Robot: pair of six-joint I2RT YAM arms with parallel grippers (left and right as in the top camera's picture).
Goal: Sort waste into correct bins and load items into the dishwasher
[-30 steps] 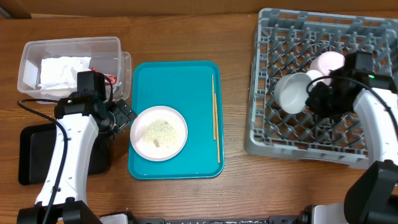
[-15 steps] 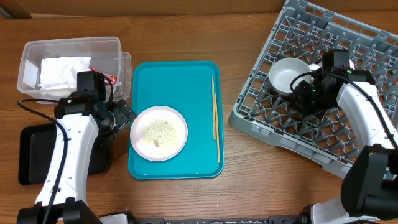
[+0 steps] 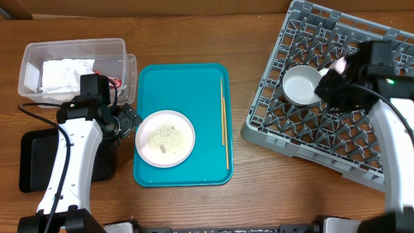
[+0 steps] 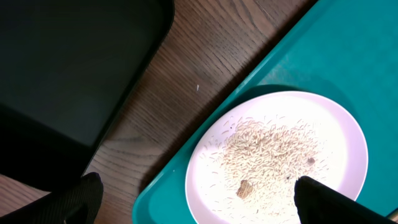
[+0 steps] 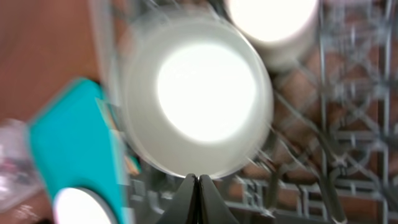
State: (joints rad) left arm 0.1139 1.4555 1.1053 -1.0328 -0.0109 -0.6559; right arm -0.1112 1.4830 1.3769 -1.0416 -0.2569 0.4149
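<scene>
Wooden table (image 3: 246, 200) seen from above; a teal tray (image 3: 187, 84) lies at centre, carrying a small plate (image 3: 184, 150) strewn with rice crumbs (image 3: 165, 136) and chopsticks (image 3: 223, 110) along its right side; the left gripper (image 3: 131, 119) hovers at the plate's left rim, jaws wide apart, empty; behind it a clear tub (image 3: 71, 46) holds a crumpled napkin (image 3: 65, 74) and a red wrapper (image 3: 115, 81); a black tray (image 3: 32, 162) lies at front left; on the right a grey dish rack (image 3: 310, 142) sits askew, holding a bowl (image 3: 301, 85) and a cup (image 5: 270, 18); the right gripper (image 5: 199, 198) has its fingers pressed together above the bowl, clear of its rim.
</scene>
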